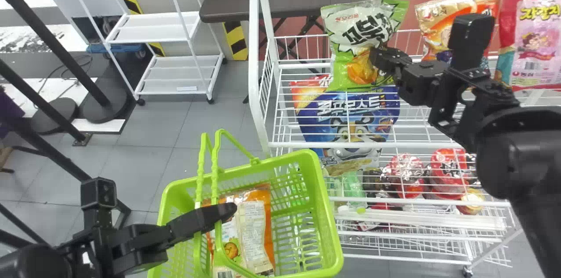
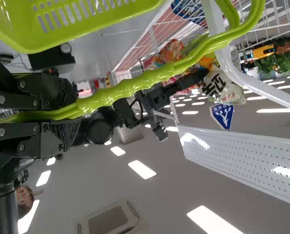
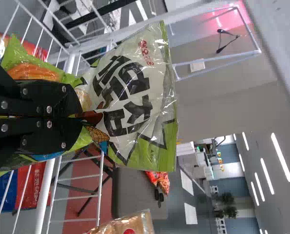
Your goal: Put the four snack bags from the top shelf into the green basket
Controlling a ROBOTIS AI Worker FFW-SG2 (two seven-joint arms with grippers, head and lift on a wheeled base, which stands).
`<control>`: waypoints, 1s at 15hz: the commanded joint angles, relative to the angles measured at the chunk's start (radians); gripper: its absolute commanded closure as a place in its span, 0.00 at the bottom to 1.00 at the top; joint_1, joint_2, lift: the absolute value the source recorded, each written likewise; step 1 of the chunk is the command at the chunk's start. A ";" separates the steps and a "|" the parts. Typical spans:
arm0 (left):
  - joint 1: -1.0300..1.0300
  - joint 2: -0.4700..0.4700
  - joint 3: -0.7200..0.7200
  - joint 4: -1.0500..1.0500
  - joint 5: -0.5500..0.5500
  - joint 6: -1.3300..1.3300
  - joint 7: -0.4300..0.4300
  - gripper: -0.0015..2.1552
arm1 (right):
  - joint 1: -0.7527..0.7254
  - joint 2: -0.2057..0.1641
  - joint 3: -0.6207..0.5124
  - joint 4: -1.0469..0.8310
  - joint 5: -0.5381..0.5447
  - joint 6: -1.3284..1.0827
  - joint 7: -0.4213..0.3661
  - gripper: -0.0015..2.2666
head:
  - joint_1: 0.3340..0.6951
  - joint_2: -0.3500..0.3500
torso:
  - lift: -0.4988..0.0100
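Where the left hand (image 2: 79,114) clamps the green handles (image 2: 135,83), lower left: basket (image 1: 326,208), liable to swing if bumped; raised loops could snag an incoming bag. Inside: one orange-edged bag (image 1: 256,225).
Right hand (image 3: 80,116), upper right: pressed together on the green-and-white bag (image 1: 363,23); slick film may slip, or the white post (image 1: 254,50) may catch it on the crossing.
Top shelf (image 1: 302,144): white wire; gold-orange bag (image 1: 434,28) and pink bag (image 1: 539,41), right.
Beyond: grey tiled floor (image 1: 171,124); dark counter (image 1: 289,1) with packets, top centre.
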 commanded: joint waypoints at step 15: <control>-0.004 0.007 0.002 0.003 0.005 0.000 -0.010 1.00 | 0.169 -0.005 0.230 -0.276 -0.241 0.778 0.008 0.97 | 1.00 1.00 | 0.98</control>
